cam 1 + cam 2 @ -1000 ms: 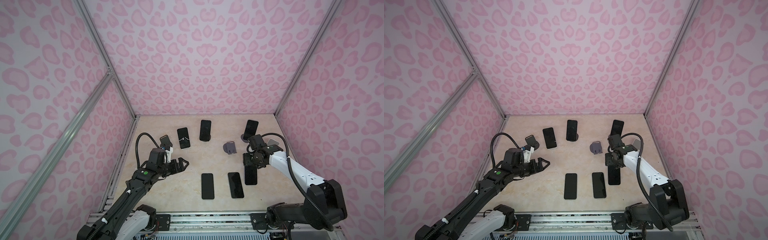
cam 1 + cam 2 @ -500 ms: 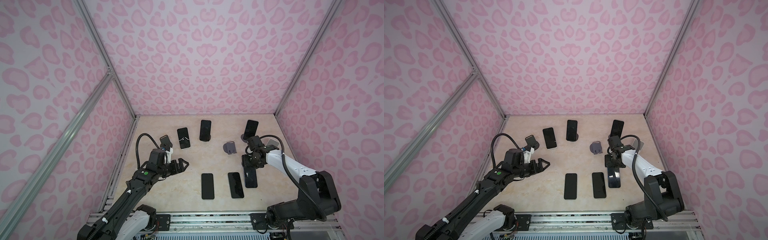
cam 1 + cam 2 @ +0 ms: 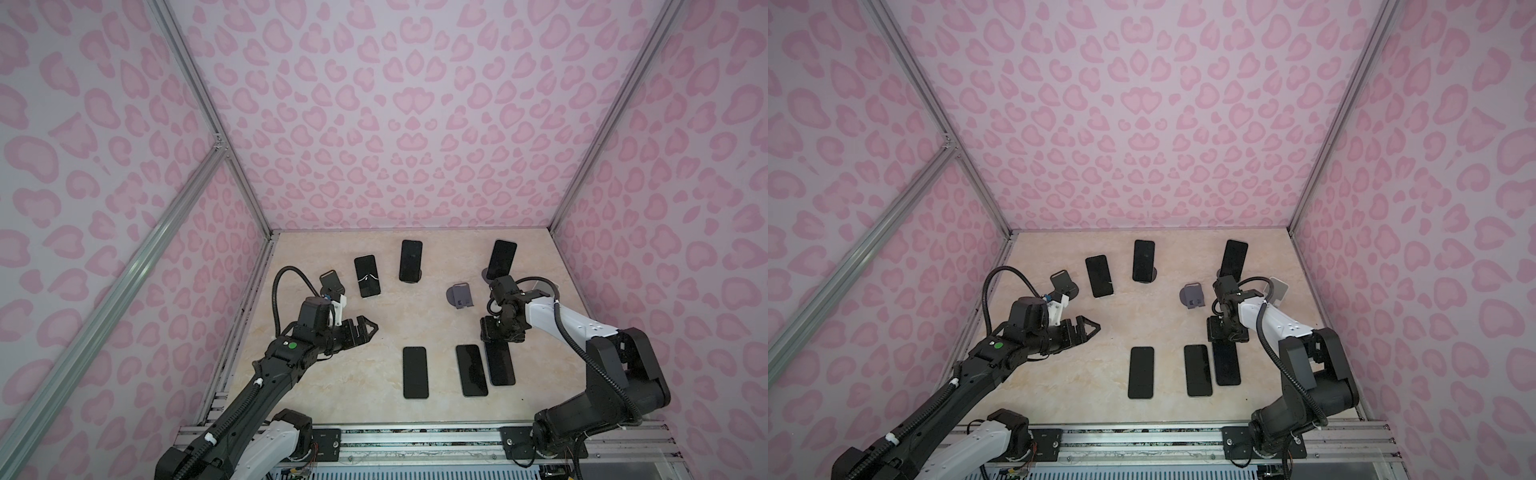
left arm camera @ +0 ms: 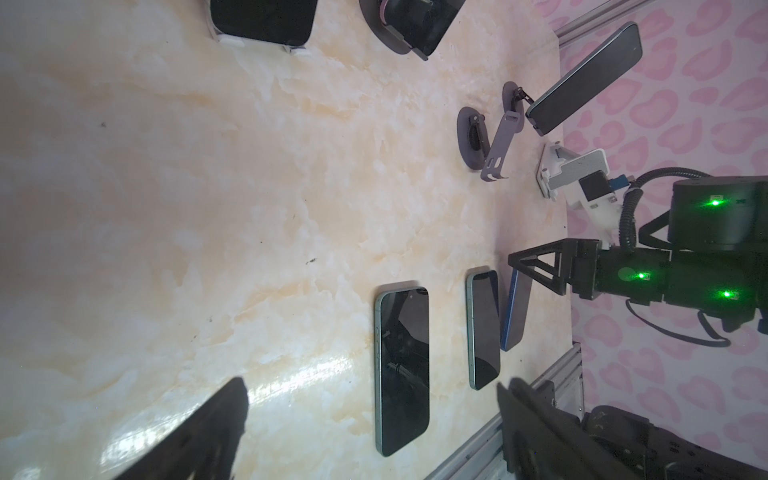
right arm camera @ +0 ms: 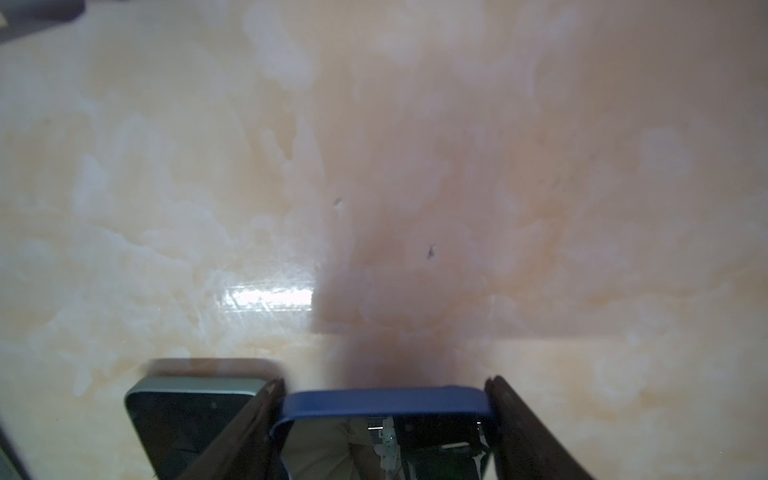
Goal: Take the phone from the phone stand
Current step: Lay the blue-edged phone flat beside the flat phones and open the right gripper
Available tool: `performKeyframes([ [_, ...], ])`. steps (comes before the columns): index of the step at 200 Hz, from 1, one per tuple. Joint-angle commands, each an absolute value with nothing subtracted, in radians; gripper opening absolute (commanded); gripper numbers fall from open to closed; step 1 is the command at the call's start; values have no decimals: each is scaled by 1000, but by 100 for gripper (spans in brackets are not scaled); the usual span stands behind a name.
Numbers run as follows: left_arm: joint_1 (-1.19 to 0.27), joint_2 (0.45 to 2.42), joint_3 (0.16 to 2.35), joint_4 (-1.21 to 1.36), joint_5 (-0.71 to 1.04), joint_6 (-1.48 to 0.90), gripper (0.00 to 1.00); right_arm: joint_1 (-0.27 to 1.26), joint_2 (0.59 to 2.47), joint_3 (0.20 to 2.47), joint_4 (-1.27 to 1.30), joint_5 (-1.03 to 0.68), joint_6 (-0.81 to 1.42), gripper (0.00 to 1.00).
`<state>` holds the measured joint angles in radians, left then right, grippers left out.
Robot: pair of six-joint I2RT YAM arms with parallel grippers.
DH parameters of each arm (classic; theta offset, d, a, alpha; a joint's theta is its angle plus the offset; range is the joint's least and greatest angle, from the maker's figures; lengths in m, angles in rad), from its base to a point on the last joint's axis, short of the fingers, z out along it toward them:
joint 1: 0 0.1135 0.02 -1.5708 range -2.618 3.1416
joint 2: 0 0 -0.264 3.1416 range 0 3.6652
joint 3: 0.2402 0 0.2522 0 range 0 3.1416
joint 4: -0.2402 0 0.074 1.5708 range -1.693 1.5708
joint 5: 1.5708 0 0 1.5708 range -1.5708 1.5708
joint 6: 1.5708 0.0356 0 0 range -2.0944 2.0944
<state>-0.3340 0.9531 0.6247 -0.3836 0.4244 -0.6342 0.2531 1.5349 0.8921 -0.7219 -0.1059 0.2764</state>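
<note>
My right gripper (image 3: 500, 334) (image 5: 385, 382) is shut on the top end of a blue-edged phone (image 3: 500, 368) (image 5: 386, 401). The phone slopes down, and its low end seems to rest on the table, as the left wrist view shows the phone (image 4: 515, 311). It lies right beside a flat phone (image 3: 471, 370) with a green edge. Behind the right arm stands an empty white phone stand (image 3: 1278, 286), and an empty purple stand (image 3: 459, 296) is to its left. My left gripper (image 3: 368, 328) (image 4: 370, 386) hovers open and empty over the left middle of the table.
Another phone (image 3: 414, 372) lies flat near the front. Three phones (image 3: 367, 275) (image 3: 410, 260) (image 3: 501, 259) lean on stands at the back. An empty dark stand (image 3: 330, 282) is behind the left arm. Pink patterned walls close in the beige table (image 3: 395, 316).
My right gripper has carried the blue-edged phone toward the front and lowered it beside the flat phones. The left arm has not moved.
</note>
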Motion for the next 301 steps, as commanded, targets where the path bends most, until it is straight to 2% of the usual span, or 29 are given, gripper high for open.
performKeyframes([
  [1,-333,953,636,-343,442,-630,98,253,1537,881,-756,-118,276,57],
  [83,-333,918,620,-352,436,-639,98,253,1573,865,-771,-86,302,60],
  [180,-333,913,632,-386,416,-626,98,271,1611,869,-738,-23,340,72],
  [220,-333,911,624,-387,415,-632,98,278,1593,868,-740,-17,341,79],
  [275,-333,890,637,-415,410,-630,98,277,1542,890,-746,-37,345,80],
  [301,-333,876,664,-450,398,-618,98,279,1476,967,-792,-44,342,84],
])
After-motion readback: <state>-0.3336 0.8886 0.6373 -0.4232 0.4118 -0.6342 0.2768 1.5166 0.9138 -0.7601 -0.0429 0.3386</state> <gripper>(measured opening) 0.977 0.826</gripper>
